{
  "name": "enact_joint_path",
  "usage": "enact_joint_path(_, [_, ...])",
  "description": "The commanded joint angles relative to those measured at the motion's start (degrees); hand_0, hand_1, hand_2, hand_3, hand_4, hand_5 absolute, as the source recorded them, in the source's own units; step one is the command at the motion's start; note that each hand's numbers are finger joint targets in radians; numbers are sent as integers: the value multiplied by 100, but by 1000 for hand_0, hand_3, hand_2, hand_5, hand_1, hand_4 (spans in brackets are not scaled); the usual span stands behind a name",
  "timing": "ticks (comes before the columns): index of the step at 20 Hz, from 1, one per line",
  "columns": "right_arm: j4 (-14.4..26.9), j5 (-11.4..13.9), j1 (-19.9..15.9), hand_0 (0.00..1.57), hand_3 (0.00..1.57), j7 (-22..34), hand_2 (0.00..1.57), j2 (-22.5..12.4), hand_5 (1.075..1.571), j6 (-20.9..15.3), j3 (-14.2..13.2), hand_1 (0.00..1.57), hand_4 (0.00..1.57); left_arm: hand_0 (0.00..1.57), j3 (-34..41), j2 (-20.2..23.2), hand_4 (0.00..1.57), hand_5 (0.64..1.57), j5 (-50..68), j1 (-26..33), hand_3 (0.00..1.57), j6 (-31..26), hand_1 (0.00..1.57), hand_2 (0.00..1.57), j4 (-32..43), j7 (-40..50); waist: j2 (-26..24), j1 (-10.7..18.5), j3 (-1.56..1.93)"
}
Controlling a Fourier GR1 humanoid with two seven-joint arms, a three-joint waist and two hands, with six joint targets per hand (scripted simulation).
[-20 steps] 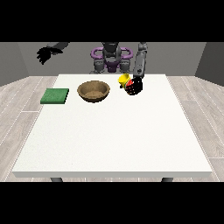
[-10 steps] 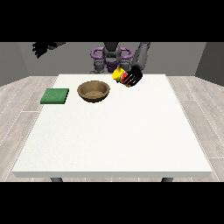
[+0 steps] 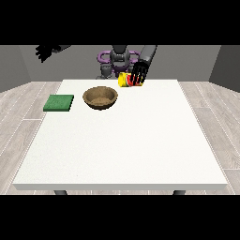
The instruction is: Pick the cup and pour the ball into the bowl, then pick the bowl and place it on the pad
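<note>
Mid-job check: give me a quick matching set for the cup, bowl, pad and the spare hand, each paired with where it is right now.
Things:
1. cup
2. bowl
3. pad
4. hand at the view's left

Places:
A. on the table, near its left edge
B. raised in the air, off the table's side
C. held tilted by the hand at the view's right
D. on the table, between pad and cup

Pairs: 1-C, 2-D, 3-A, 4-B

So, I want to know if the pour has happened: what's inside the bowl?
The bowl shows only its brown inside; no ball is visible in it. The tilted cup is held in the hand at the view's right, whose fingers cover part of it.
</note>
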Motion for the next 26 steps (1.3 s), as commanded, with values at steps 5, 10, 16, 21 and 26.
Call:
enact_joint_path(5, [597, 54, -209, 0, 0, -117, 0, -106, 1564, 142, -55, 0, 651, 786, -949, -567, 1061, 1569, -1176, -711, 1252, -1110, 786, 1571, -10, 1996, -104, 80, -14])
enact_joint_path(10, [747, 341, -659, 0, 0, -334, 0, 131, 1562, -7, 226, 0, 662, 667, -1963, -578, 872, 1571, -1608, -536, 1198, -1562, 667, 1571, -647, 3247, 67, -230, -13])
enact_joint_path(16, [591, 297, -676, 0, 0, -13, 0, 254, 1560, -161, 316, 0, 667, 0, -2243, -582, 745, 1569, -1863, -872, 1375, -2873, 0, 1051, -839, 3081, -97, -360, -17])
enact_joint_path(21, [656, 224, -709, 0, 0, 178, 0, 141, 1565, -127, 264, 0, 714, 0, -2317, -582, 896, 1571, -1780, -751, 1498, -3551, 0, 1215, -1578, 2955, -158, -234, -20])
enact_joint_path(26, [735, 437, -426, 0, 0, -84, 0, 274, 1570, -509, 172, 0, 701, 0, -1513, -294, 1033, 1563, -1281, -121, 1170, -2167, 0, 1571, -1938, 2503, -58, 437, -27])
